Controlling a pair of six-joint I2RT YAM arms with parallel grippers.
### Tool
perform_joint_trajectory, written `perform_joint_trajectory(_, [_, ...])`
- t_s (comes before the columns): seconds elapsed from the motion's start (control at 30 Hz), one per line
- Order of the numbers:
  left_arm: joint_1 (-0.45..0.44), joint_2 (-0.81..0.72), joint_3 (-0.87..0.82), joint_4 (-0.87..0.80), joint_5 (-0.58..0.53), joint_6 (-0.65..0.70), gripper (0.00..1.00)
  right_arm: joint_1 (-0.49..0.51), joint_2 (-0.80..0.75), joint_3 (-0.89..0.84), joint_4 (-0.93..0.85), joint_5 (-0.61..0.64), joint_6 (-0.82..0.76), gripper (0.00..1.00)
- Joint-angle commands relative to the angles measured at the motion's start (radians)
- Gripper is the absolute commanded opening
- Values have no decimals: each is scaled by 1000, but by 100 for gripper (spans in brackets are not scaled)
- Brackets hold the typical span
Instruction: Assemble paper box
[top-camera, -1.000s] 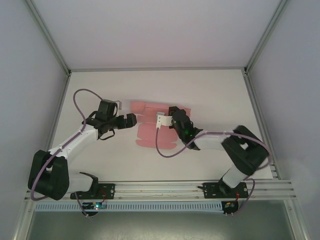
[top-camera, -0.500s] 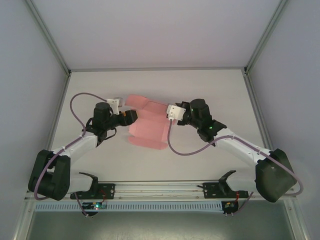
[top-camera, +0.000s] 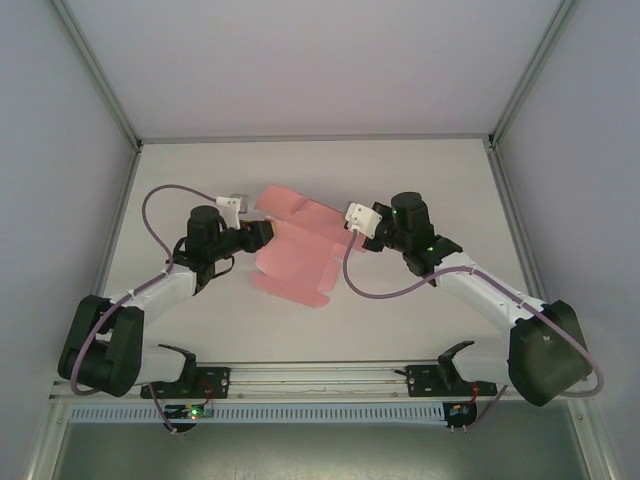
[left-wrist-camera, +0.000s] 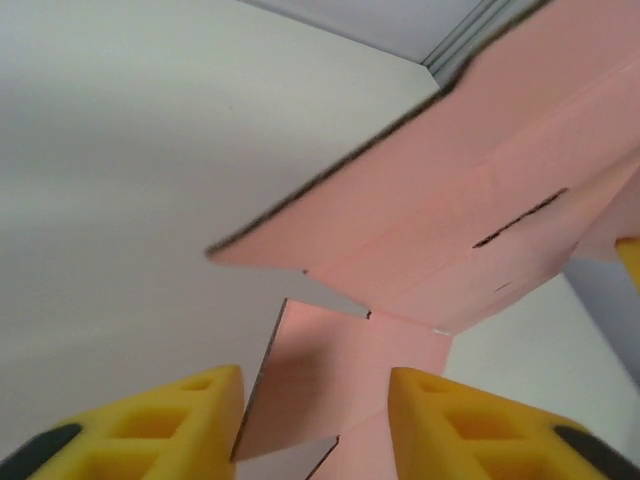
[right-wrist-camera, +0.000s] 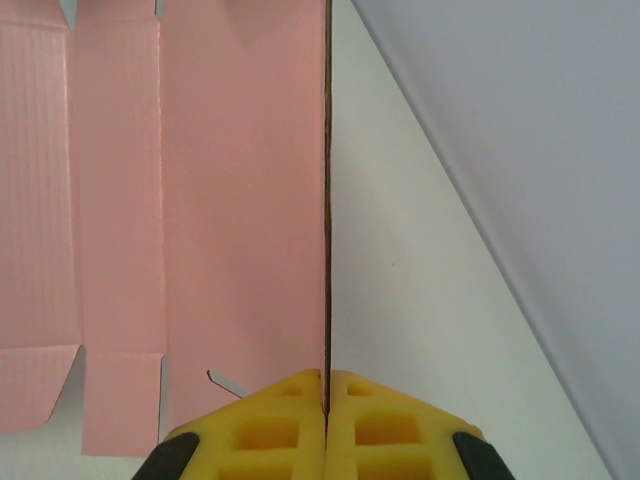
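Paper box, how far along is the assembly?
Early. Done: nothing folded shut; the paper box is an open sheet, bent along creases. In hand: the right gripper pinches one edge; the left gripper is open around a flap. Left: folding panels, tucking flaps.

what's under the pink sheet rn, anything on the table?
The paper box is raised at the left gripper's end, and bare white table shows below that edge. The table under the sheet's middle is covered, so it can't be checked.
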Motion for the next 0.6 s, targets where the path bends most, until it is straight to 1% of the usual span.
perform_joint_trajectory(0.0, [11,14,40,17,47,25,27,-6,-4,41,-4,-53,44,0])
perform_joint_trajectory(0.07, [9,27,37,39,52,21,11,-6,7,46,-6,-46,46,0])
perform_joint_trajectory(0.1, [9,30,36,51,55,15,7,-5,14,50,-7,-36,51,0])
perform_joint_trajectory(0.17, [-4,26,40,33,23,38,6,-6,30,68,-31,-19,56,0])
perform_joint_trajectory(0.23, [-46,12,53,-27,-62,113,5,-3,47,87,-59,-8,67,0])
perform_joint_trajectory(0.33, [-149,-9,95,-152,-243,265,4,8,67,106,-85,2,75,0])
perform_joint_trajectory(0.4, [-224,-6,132,-219,-382,343,3,27,75,108,-98,15,60,0])
perform_joint_trajectory(0.47, [-272,9,166,-253,-480,373,2,58,83,97,-92,60,27,0])
perform_joint_trajectory(0.57, [-339,46,222,-296,-576,403,2,100,105,90,-87,124,7,0])
